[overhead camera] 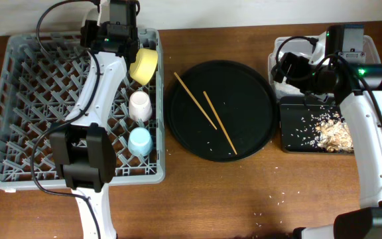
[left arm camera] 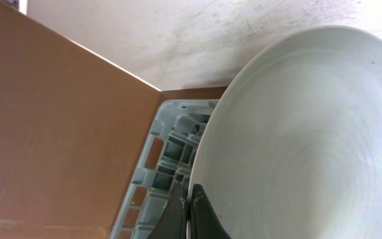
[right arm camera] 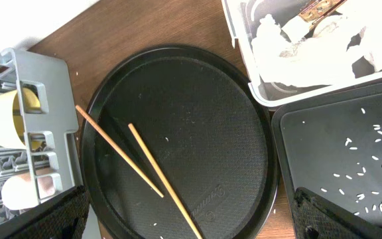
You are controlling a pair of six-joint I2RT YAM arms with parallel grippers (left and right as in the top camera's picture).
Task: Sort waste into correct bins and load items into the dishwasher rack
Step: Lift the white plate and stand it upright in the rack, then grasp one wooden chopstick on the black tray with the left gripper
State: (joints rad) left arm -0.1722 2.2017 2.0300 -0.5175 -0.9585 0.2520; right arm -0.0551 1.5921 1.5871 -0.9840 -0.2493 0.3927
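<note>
Left wrist view: the left pincer is closed on the lower rim of the plate, which is held on edge. The plate is pale grey-white, glazed and clean. Just beyond and below it lies a corner of the rack, so the plate should go down edge first between the pegs. Past that is bare desk. The right pincer is spread wide and empty near the round tray. The chopsticks lie there diagonally, nearer the left arm.
</note>
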